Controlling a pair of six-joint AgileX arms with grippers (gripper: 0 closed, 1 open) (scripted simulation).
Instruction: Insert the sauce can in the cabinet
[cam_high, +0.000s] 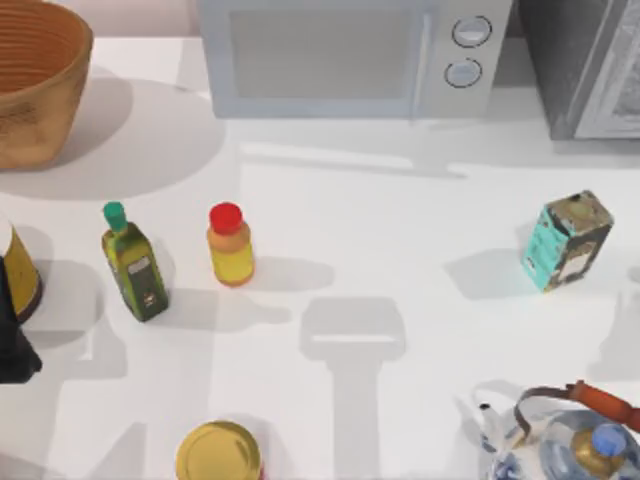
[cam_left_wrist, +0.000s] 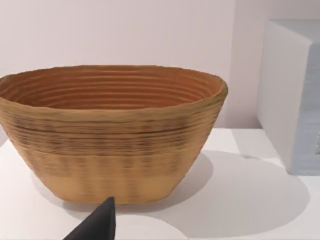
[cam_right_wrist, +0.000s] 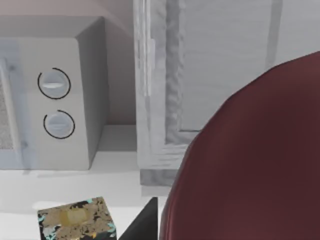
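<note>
- Apparently at the very first step: reaching for the sauce can (cam_high: 14, 275), not yet lifted, not yet carried.
- Sauce can standing on the table just in front of the left gripper (cam_high: 14, 345), touching it or almost; cannot tell which, since both are cut by the edge of the top view.
- Cannot tell if the left gripper is wide or narrow. Beyond it, well ahead, a woven basket (cam_left_wrist: 112, 135).
- Seems to stand upright: long axis vertical, top pointing up to the overhead camera, orange-yellow label facing sideways. A judgement only, because just a part of the can is visible.
- Cabinet (cam_high: 585, 70) far from the left gripper, across the whole table, past the white microwave (cam_high: 350, 55). Light grey door (cam_right_wrist: 225, 65) looks shut.
- Right gripper (cam_right_wrist: 144, 224) waiting near the cabinet, a teal box (cam_right_wrist: 75, 220) just beside it. Cannot tell if wide or narrow. Close beside it also a dark red rounded surface (cam_right_wrist: 250, 160); cannot tell what it is.
- Next move, as a judgement: close around the can's round side, low enough for a firm hold, and lift it straight up without tilting.
- Probably necessary to open the door first, most likely work for the right gripper, before any insertion.
</note>
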